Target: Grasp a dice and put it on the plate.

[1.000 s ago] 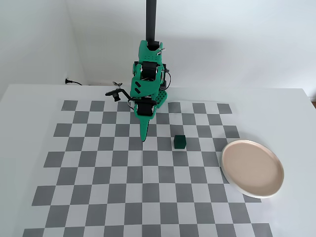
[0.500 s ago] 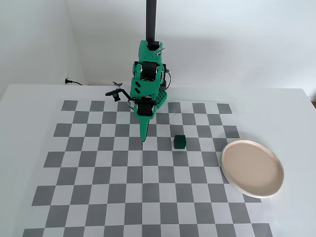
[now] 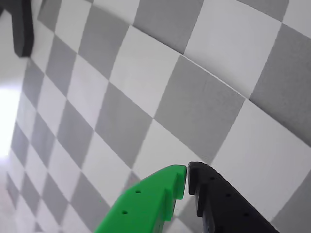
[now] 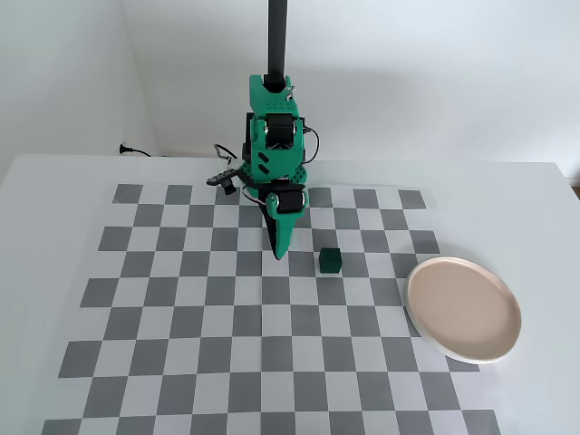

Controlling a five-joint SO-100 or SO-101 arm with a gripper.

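Observation:
In the fixed view the dark green dice [image 4: 330, 261] sits on the checkerboard, a little right of my gripper [image 4: 278, 253]. The gripper points down at the board, folded close to the arm's base, with its green and black jaws closed tip to tip and nothing between them. The pinkish-beige plate [image 4: 464, 308] with a pale rim lies at the board's right edge, well right of the dice. In the wrist view my gripper [image 3: 187, 171] shows at the bottom edge over grey and white squares; the dice and the plate are out of that view.
The checkerboard mat [image 4: 227, 317] covers a white table. A black pole [image 4: 276, 41] rises behind the arm's base, and cables [image 4: 136, 150] run along the back wall. A dark object [image 3: 22, 26] sits at the wrist view's top left corner.

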